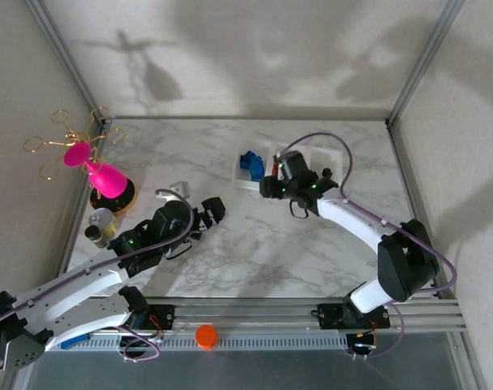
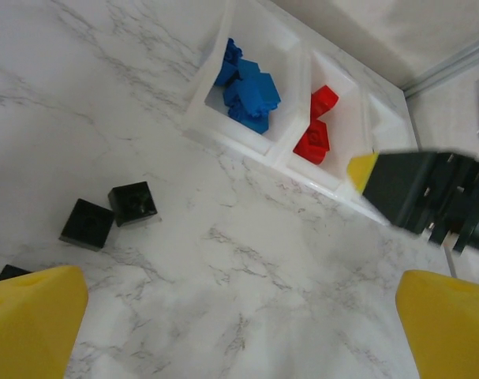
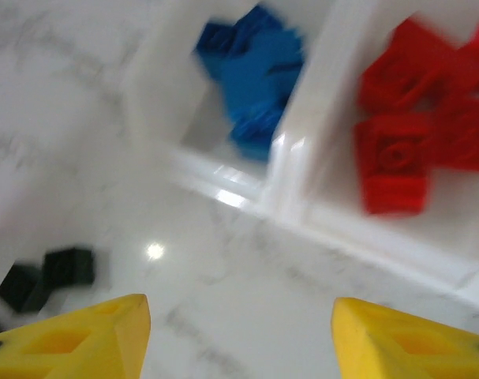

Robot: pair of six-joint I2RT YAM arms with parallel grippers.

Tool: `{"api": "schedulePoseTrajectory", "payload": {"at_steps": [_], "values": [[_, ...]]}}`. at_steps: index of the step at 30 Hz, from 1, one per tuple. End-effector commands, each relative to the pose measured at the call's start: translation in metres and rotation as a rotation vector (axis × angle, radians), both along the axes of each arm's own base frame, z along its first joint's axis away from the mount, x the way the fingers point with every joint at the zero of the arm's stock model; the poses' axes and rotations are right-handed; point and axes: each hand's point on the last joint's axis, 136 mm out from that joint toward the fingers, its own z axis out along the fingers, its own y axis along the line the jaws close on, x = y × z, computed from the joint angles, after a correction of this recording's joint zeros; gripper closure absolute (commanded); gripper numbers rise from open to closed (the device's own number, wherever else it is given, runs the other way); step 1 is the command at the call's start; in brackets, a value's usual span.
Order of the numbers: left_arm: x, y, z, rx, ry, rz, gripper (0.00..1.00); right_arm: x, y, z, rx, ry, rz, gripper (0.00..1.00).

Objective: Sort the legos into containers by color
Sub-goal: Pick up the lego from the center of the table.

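Three joined white containers [image 2: 290, 146] stand at the table's back middle. The left bin holds blue legos [image 2: 247, 87], the middle bin red legos [image 2: 316, 126]. Black legos [image 2: 132, 204] lie loose on the marble to the left of the bins, with another [image 2: 87, 223] beside them. My left gripper [image 2: 243, 324] hovers open over bare marble near the black legos. My right gripper [image 3: 239, 332] hangs open just in front of the bins, nothing between its yellow fingers [image 3: 81, 335]. In the right wrist view the blue legos [image 3: 259, 75], red legos [image 3: 409, 150] and black legos [image 3: 54, 272] are blurred.
A pink cone cup [image 1: 106, 179] with gold wire rings [image 1: 67, 138] stands at the left edge, a small bottle [image 1: 102, 223] beside it. An orange ball [image 1: 205, 335] rests on the front rail. Metal frame posts and walls bound the table.
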Motion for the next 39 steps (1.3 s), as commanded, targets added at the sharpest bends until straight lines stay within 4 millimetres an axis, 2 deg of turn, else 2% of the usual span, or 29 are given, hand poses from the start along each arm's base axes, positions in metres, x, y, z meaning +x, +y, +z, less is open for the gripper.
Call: {"api": "schedulePoseTrajectory", "payload": {"at_steps": [1,4,10,15,21,25,33,39], "values": [[-0.008,0.024,-0.01,0.024,0.032,0.072,0.0,-0.032,0.038,-0.011,0.016,0.016,0.132,0.36],[-0.016,0.036,-0.012,0.009,0.037,0.1,0.0,-0.051,0.063,-0.027,-0.012,0.035,0.215,0.34],[-0.029,0.057,-0.01,0.016,0.043,0.143,0.0,-0.08,0.113,-0.042,0.001,0.069,0.348,0.31],[-0.037,0.07,-0.01,0.004,0.043,0.173,0.0,-0.096,0.146,-0.056,-0.018,0.095,0.405,0.29],[-0.044,0.083,-0.005,-0.005,0.032,0.204,0.0,-0.104,0.177,-0.072,-0.039,0.126,0.445,0.28],[-0.047,0.09,0.0,-0.01,0.021,0.217,0.0,-0.104,0.193,-0.081,-0.076,0.126,0.463,0.28],[-0.052,0.1,0.002,-0.016,0.012,0.243,0.0,-0.104,0.212,-0.101,-0.164,0.124,0.499,0.31],[-0.052,0.102,0.003,-0.021,0.005,0.252,0.0,-0.102,0.213,-0.118,-0.235,0.122,0.498,0.32]]}}
